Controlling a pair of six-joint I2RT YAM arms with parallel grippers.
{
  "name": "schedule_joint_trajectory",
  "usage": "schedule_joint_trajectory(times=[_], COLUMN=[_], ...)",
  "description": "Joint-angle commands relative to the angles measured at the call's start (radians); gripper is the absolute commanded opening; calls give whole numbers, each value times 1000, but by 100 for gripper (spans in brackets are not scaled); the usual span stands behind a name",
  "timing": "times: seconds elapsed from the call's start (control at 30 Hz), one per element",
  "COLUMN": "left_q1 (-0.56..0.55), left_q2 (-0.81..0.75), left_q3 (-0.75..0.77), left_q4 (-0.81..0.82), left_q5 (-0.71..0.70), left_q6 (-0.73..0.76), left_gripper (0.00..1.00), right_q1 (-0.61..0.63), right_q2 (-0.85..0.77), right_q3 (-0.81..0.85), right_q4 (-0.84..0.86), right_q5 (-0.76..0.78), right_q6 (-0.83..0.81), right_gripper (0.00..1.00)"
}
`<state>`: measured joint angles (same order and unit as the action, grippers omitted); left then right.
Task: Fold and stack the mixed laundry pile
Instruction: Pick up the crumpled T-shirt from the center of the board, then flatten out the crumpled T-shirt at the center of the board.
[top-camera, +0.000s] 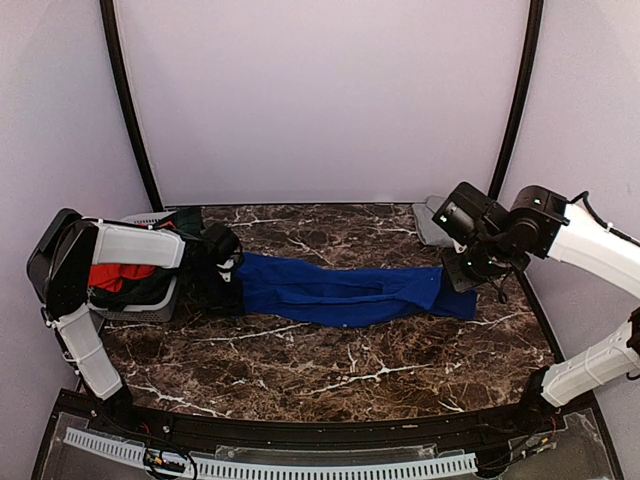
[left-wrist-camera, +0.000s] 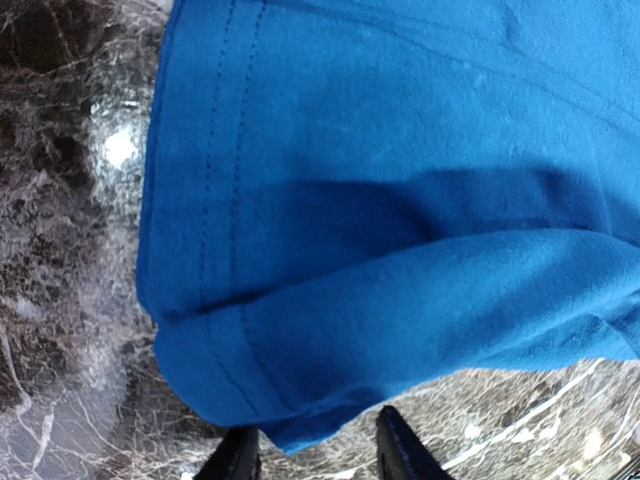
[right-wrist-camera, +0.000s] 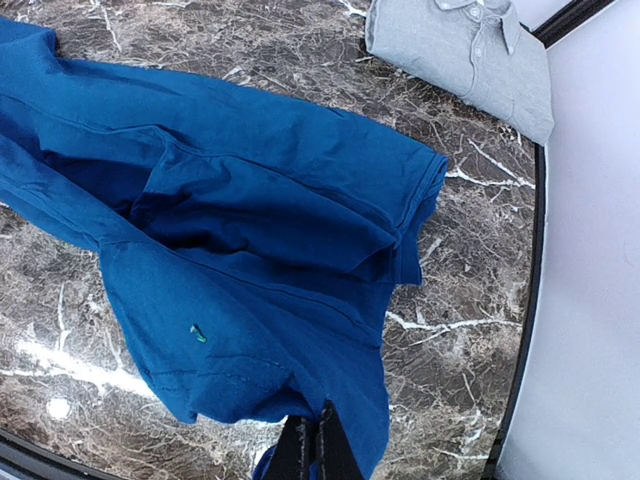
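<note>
Dark, white-veined marble worktop (top-camera: 330, 370), pale walls (top-camera: 320, 100) around it. The royal-blue T-shirt (top-camera: 340, 292) lies stretched across its middle. The right pincer (right-wrist-camera: 312, 450), pressed together, pinches the shirt's right end. The hem sits between the fingers of the left pincer (left-wrist-camera: 315, 445); I cannot tell if it grips. A folded grey shirt (right-wrist-camera: 470, 50) lies at the far right corner.
</note>
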<state>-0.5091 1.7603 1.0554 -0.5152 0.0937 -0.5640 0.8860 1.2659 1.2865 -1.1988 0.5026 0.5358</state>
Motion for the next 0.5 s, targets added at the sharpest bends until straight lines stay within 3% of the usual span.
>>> schedule_joint_trajectory(times=[0.0, 0.2, 0.47], left_q1=[0, -2, -22], left_q2=[29, -34, -271], left_q3=[-40, -44, 71], left_q4=[20, 6, -50], left_q5=[15, 22, 79], left_q6=[-25, -20, 42], left_gripper=[32, 1, 0], right_q1=[-12, -19, -25], right_q2=[-24, -33, -100], right_q3=[19, 20, 94], right_q4=[5, -1, -75], right_q5=[34, 48, 148], right_q6=[3, 3, 39], right_gripper=[0, 0, 0])
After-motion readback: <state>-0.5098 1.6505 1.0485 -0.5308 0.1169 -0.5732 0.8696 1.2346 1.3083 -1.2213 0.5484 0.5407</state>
